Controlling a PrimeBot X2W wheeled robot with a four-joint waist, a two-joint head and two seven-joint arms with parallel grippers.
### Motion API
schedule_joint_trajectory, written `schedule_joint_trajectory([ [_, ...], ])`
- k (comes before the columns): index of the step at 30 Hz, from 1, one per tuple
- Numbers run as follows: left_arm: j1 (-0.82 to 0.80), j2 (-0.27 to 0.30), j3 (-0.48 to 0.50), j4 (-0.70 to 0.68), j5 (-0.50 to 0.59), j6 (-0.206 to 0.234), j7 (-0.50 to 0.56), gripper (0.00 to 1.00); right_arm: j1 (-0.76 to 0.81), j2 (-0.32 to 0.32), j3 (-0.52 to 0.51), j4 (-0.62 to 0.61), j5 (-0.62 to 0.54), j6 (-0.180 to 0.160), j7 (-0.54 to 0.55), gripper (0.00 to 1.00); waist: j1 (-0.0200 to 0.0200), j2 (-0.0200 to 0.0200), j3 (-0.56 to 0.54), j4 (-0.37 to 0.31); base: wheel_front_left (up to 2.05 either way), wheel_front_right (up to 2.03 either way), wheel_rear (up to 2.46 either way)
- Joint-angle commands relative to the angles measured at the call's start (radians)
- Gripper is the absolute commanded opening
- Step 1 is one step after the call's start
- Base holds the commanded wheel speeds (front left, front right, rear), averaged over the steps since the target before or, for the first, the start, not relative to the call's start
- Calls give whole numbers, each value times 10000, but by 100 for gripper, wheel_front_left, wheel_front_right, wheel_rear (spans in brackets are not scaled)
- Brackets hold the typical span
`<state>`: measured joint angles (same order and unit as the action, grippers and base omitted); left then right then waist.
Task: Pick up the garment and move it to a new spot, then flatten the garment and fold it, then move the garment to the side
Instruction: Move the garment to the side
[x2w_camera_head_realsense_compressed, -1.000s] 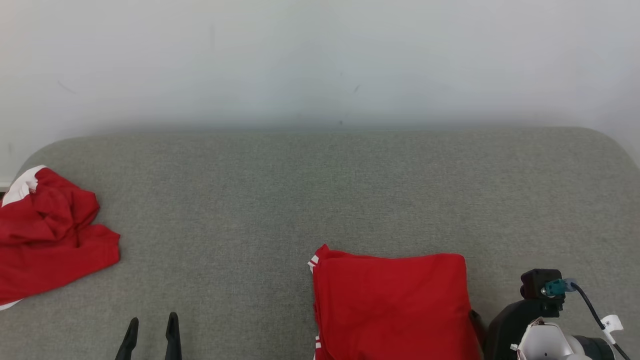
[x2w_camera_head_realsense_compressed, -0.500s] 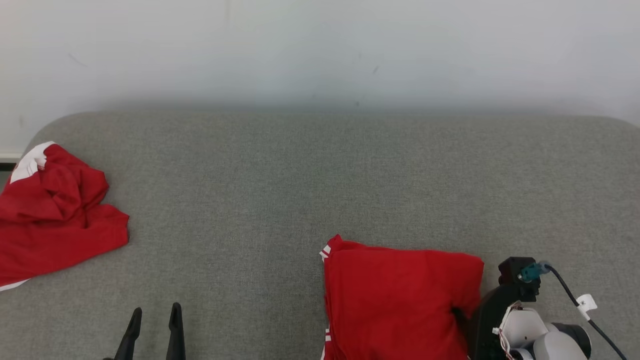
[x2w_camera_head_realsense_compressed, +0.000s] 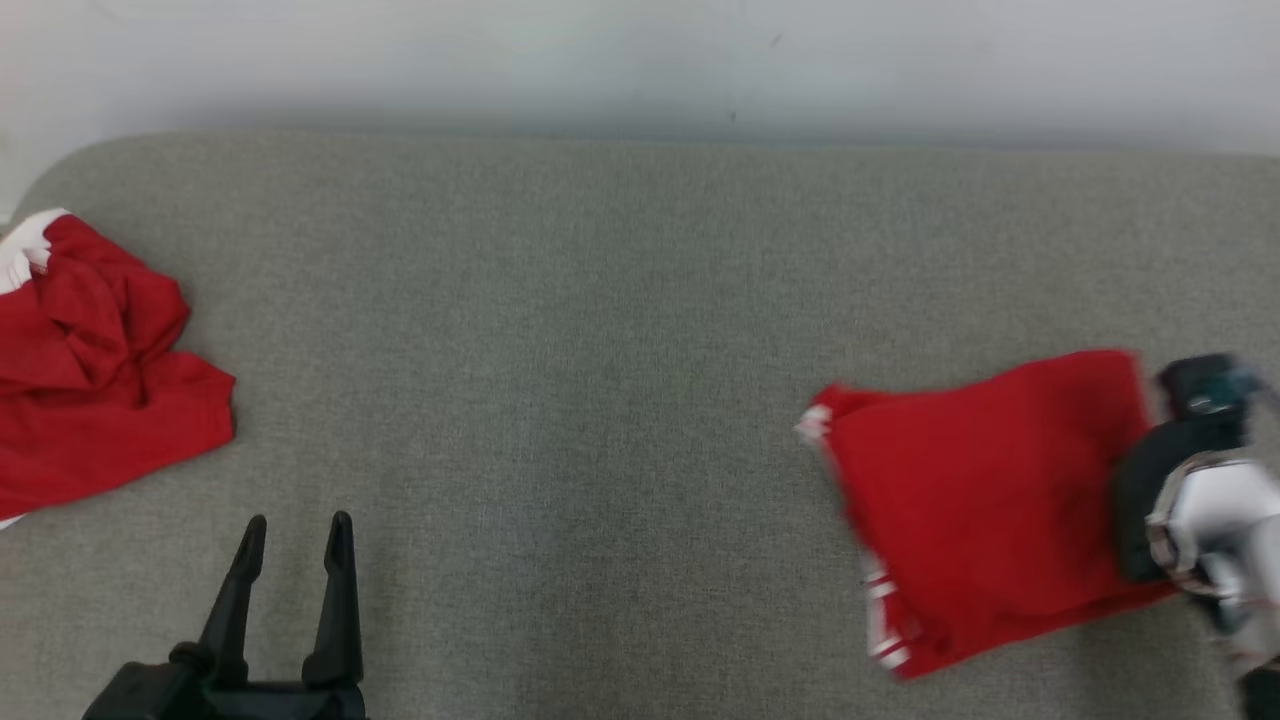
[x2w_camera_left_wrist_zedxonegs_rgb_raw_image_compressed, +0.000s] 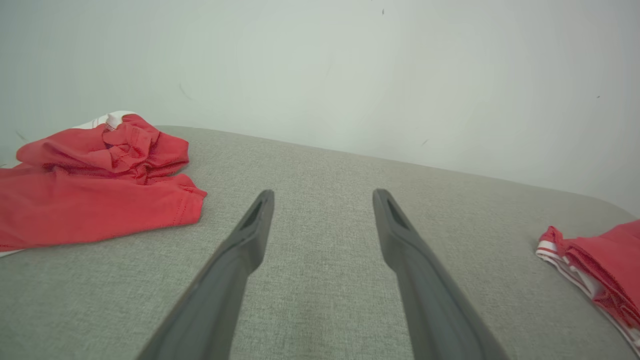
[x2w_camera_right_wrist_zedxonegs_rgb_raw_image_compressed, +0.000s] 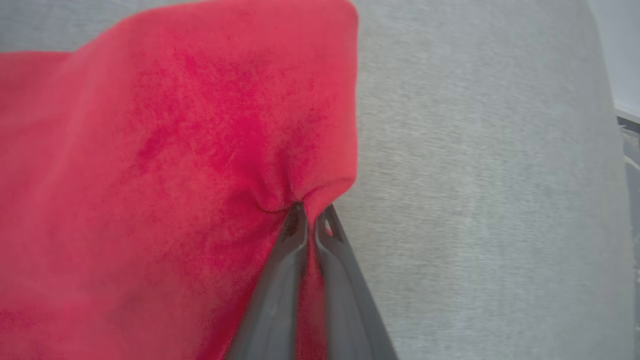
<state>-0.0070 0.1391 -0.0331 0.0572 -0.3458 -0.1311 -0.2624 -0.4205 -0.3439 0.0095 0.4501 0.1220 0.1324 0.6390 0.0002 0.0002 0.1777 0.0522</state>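
While our right end effector (x2w_camera_right_wrist_zedxonegs_rgb_raw_image_compressed: 306, 214) is pinching the folded garment (x2w_camera_head_realsense_compressed: 985, 500) at the surface's (x2w_camera_head_realsense_compressed: 600, 350) right, we are judging this the move-aside step, needing a low drag; left end effector (x2w_camera_head_realsense_compressed: 298, 522) is standing spread.

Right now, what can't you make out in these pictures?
- Folded garment: head view blurs it, so its white trim and layers smear; left wrist view's right edge cuts it.
- Crumpled garment: cut by head view's left edge.
- Right gripper: fingers shut on the garment's edge; red folds hide how much cloth they hold.
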Motion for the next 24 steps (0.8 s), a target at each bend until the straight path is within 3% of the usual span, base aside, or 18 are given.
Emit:
schedule_joint_trajectory([
  [1,-205,76,-23,-116,54,12,-25,100,-198,-444,-220,17,-89,-28,21,0,-2,-2,567,50,0,0,0],
  [6,-477,191,-114,-598,67,12,-25,100,-626,-1956,-1436,2,-639,-26,-108,0,-2,-2,1361,-70,0,0,0],
  [13,-937,330,-361,-863,124,12,-25,100,-924,-3003,-2935,203,-1680,-26,-816,0,-2,-2,2092,-135,0,0,0],
  [19,-1093,404,-436,-919,147,12,-25,100,-927,-3335,-3692,273,-2336,-26,-1892,0,-2,-2,2330,-240,0,0,0],
  [24,-1188,444,-546,-829,89,12,-25,100,-1069,-3161,-3863,384,-2649,-26,-2314,0,-2,-2,2408,-354,0,0,0],
])
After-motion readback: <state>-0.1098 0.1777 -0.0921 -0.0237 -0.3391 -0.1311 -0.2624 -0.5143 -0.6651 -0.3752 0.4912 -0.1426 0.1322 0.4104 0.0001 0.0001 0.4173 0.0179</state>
